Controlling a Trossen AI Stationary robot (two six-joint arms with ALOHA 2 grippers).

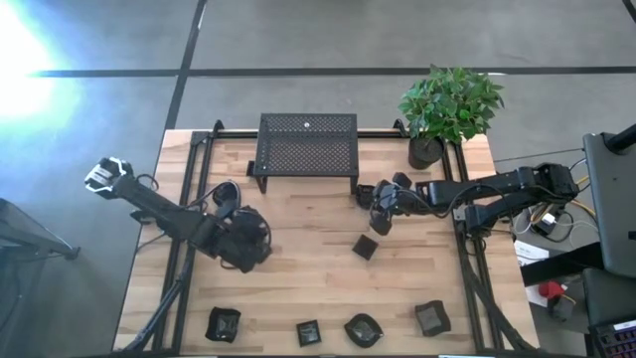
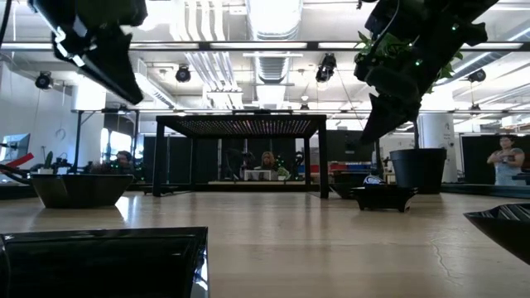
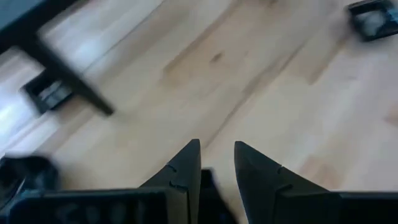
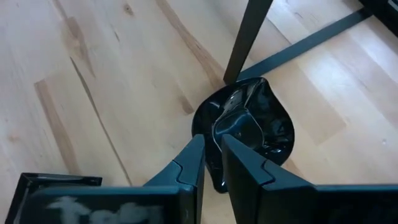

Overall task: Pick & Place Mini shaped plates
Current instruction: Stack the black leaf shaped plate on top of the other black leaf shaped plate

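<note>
Hovering above a leaf-shaped mini plate (image 4: 249, 134), the right gripper (image 4: 212, 146) is standing just beside the front right leg of the black perforated stand (image 1: 307, 144). In the right wrist view its jaws are standing narrowly parted above the plate, with the stand leg rising directly behind the plate. A square mini plate (image 4: 43, 186) is lying near this gripper on the side away from the stand; in the high view it is showing as the tilted square (image 1: 365, 247) toward the table's middle.

The left gripper (image 3: 216, 163) is hovering over a dark mini plate toward the left middle of the table (image 1: 298, 268). Its jaws are standing slightly parted with nothing between them. Two small dark plates are lying well apart from it, one (image 3: 372, 17) across open wood and one (image 3: 50, 93) just beyond a dark bar.

Four more mini plates are sitting in a row along the front edge of the table (image 1: 223, 323) (image 1: 308, 333) (image 1: 363, 329) (image 1: 432, 317). No readable writing is showing on any item.

The table surface is light planked wood with visible grain. A potted plant (image 1: 447, 109) is standing at the back right corner. Beyond the table, the low view is showing a large room with ceiling lights and people at a distance.
</note>
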